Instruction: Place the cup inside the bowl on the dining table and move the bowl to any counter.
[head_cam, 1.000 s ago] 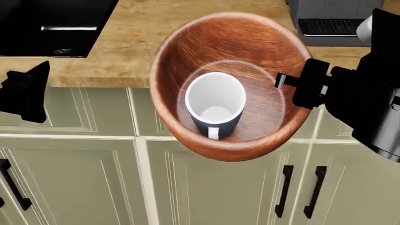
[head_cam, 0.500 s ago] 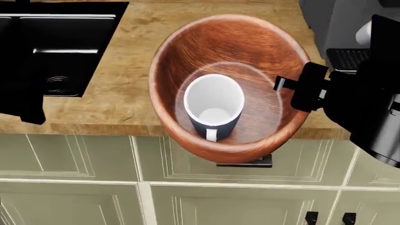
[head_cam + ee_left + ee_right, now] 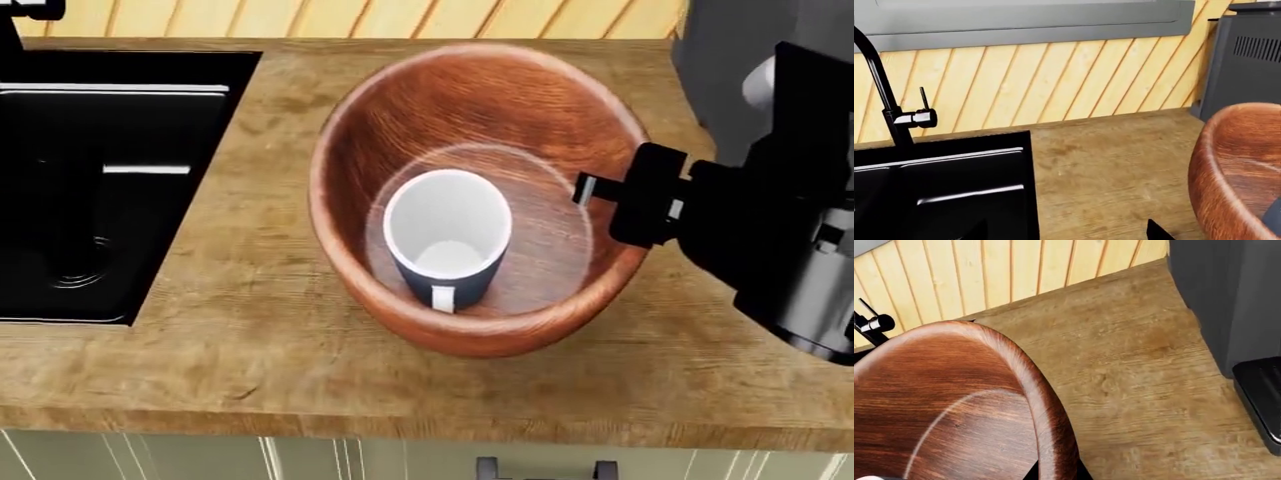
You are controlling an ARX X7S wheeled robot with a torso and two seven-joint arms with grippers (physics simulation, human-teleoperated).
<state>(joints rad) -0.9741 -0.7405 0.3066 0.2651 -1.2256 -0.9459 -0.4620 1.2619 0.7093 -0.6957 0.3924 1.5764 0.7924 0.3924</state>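
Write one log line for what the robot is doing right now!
stage: carry to counter | cup: upright in bowl | right gripper: on bowl rim | bowl: over counter, beside sink

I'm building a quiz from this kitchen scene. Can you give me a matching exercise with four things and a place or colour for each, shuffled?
Things:
1. cup
2. bowl
3. sink
4. right claw

Descriptions:
A. black, set into the counter
B. at the bowl's rim, on its right side
C. reddish-brown wood, over the worktop
D. blue-grey with white interior, upright inside the bowl

Pairs: 1-D, 2-C, 3-A, 4-B
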